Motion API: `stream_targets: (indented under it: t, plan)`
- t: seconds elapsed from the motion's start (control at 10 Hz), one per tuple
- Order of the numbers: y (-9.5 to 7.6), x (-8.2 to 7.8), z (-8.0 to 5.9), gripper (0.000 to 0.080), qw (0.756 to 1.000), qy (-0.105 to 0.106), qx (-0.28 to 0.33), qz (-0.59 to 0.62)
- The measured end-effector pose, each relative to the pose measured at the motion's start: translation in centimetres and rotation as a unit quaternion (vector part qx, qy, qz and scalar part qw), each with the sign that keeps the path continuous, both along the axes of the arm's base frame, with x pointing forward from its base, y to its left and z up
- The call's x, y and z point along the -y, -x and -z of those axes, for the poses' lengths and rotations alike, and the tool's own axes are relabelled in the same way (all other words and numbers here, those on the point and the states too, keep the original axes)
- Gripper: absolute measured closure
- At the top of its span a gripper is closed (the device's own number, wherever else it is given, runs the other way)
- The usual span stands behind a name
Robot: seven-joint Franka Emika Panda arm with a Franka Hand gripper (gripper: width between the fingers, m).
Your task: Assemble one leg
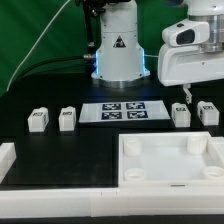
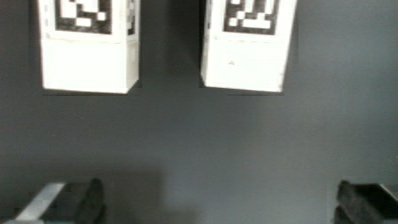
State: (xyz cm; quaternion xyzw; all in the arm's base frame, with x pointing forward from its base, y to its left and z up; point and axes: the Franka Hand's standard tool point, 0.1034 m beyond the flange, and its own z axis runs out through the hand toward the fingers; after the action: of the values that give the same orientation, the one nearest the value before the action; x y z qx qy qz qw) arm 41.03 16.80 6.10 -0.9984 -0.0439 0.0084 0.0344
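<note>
Four small white legs with black-and-white tags stand on the black table. Two are at the exterior view's left (image 1: 38, 120) (image 1: 67, 118) and two at its right (image 1: 180, 113) (image 1: 208, 111). My gripper (image 1: 189, 94) hangs just above the right pair. In the wrist view this pair (image 2: 89, 50) (image 2: 246, 45) stands side by side ahead of the gripper (image 2: 214, 205). The fingers (image 2: 63, 203) are spread wide apart with only bare table between them. The gripper is open and empty.
The large white square panel (image 1: 128, 160) with round corner sockets lies at the front right. The marker board (image 1: 123, 111) lies in the middle. A white L-shaped wall (image 1: 8, 160) runs along the front left. The robot base (image 1: 118, 50) stands behind.
</note>
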Motion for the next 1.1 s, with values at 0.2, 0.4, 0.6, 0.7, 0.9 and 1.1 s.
stream_targets:
  t: [0.2, 0.4, 0.6, 0.7, 0.9, 1.1]
  plan:
    - [0.1, 0.1, 0.0, 0.0150, 1.000, 0.005, -0.016, -0.004]
    - [0.8, 0.9, 0.1, 0.0150, 0.997, 0.015, -0.066, -0.024]
    - [1.5, 1.3, 0.3, 0.0150, 0.985, 0.027, -0.171, -0.021]
    - [1.9, 0.7, 0.5, 0.0150, 0.975, 0.037, -0.218, -0.008]
    - [1.8, -0.8, 0.7, 0.0150, 0.970, 0.046, -0.237, 0.014]
    - [2.2, -1.3, 1.2, 0.0150, 0.969, 0.048, -0.240, 0.017]
